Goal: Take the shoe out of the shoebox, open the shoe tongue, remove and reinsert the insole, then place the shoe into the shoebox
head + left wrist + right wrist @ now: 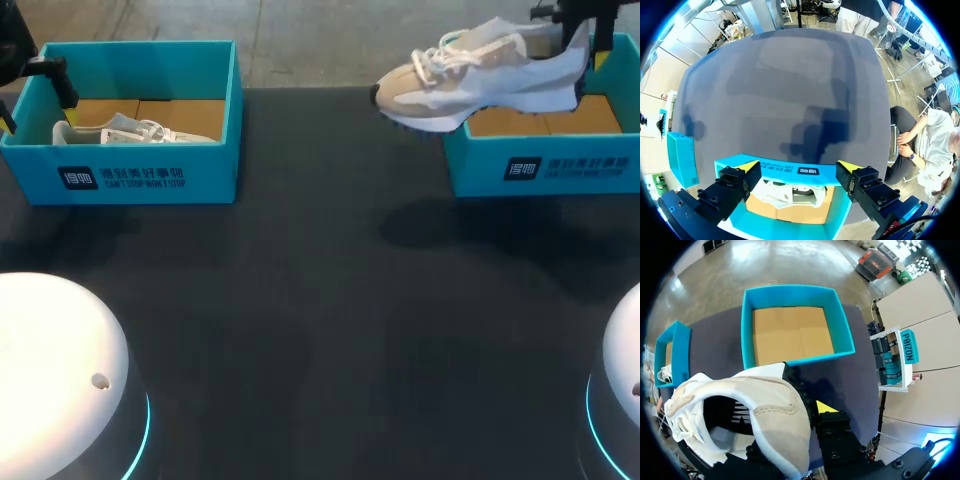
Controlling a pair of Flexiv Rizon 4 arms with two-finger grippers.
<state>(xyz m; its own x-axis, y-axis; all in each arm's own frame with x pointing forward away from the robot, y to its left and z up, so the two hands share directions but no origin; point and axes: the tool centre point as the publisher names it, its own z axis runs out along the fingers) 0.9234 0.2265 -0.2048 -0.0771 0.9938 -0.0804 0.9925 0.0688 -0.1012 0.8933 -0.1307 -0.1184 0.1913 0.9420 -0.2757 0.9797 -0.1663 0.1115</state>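
**Two shoeboxes, one shoe in the air**

One shoe (480,75) is hanging clear of the tabletop (320,300) near its far right corner. Its toe is pointing left, sticking out past the left wall of the right shoebox (540,165), and its heel is sitting over that box. The right gripper (785,410) is clamping it at the heel collar, one finger inside the opening and the yellow-tipped one outside.

Handling guess: it's looking light, with a soft mesh-and-suede upper over a stiffer foam sole. So the collar is likely flexing, and the toe is likely sagging on a single heel pinch. I'm expecting the sole or midfoot to be the firmer hold for setting it down. The tongue and laces are looking floppy: fine to pull, poor to carry by. It isn't reading as fragile or slippery.

Containers, left to right:
- The left shoebox (150,180) is sitting at the far left corner, lid off, with a second white shoe (130,130) lying inside.
- The left gripper (799,169) is hanging over that box's wall, fingers apart, gripping nothing.
- The right shoebox is sitting at the far right edge, also lidless, showing only bare cardboard floor (790,335) inside.
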